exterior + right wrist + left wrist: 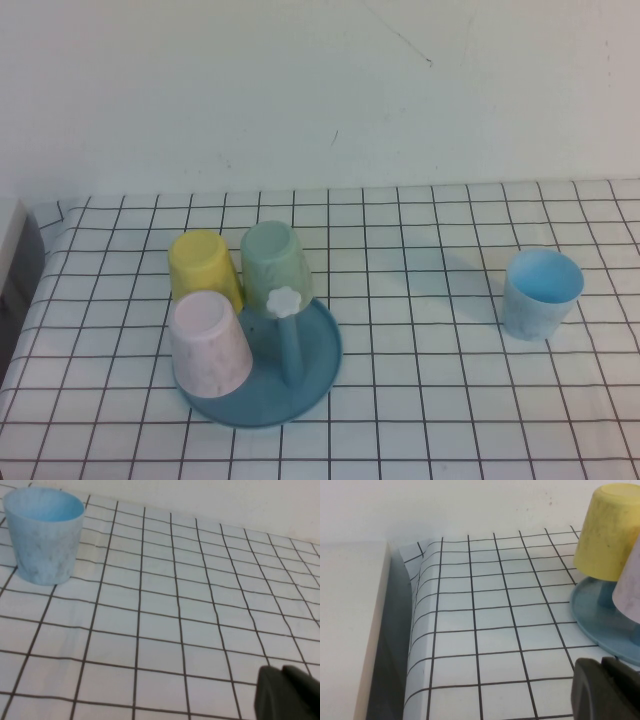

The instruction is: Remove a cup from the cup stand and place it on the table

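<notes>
The pale pink cup [208,345] sits upside down on a peg at the front left of the blue cup stand [318,358]; its edge also shows in the left wrist view [631,582]. The stand stands on the grid-cloth table [430,400]. Neither gripper shows in the high view. My left gripper [606,687] is shut and empty, well above the table, nearer the front than the stand. My right gripper [289,694] is shut and empty over bare cloth, well away from the stand.
A yellow cup [205,265] and a pale green cup [277,262] hang upside down on the stand's back pegs; one peg with a white flower knob [285,301] is bare. A light blue cup [541,292] stands upright at the right. The table's left edge [25,300] drops off.
</notes>
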Robot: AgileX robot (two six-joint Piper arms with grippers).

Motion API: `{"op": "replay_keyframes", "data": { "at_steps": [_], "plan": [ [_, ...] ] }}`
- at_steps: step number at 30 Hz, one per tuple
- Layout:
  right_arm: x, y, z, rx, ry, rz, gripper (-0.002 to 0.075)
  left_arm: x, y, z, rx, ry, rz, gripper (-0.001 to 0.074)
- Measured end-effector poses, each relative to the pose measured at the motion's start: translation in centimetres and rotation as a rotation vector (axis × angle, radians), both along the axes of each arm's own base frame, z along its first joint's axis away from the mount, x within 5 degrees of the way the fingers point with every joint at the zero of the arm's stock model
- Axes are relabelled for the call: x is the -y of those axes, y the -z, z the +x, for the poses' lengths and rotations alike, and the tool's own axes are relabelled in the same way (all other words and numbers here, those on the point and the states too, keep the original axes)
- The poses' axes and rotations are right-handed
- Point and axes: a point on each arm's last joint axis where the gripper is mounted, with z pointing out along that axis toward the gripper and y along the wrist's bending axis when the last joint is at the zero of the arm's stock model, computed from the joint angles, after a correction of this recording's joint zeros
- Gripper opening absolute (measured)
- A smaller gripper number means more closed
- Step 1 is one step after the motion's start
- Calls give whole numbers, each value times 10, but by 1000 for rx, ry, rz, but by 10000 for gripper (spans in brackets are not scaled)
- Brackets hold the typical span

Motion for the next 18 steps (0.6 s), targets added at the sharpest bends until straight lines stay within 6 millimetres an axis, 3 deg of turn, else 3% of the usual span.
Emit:
{"op": "replay_keyframes", "data": {
  "at_steps": [8, 18],
  "plan": [
    [0, -4, 1, 48, -4, -4, -3, 0, -4, 1, 41, -2, -3, -4],
    [-3, -39, 5, 431, -40, -49, -3, -1, -40, 1, 444, -16, -31, -4]
  ]
}}
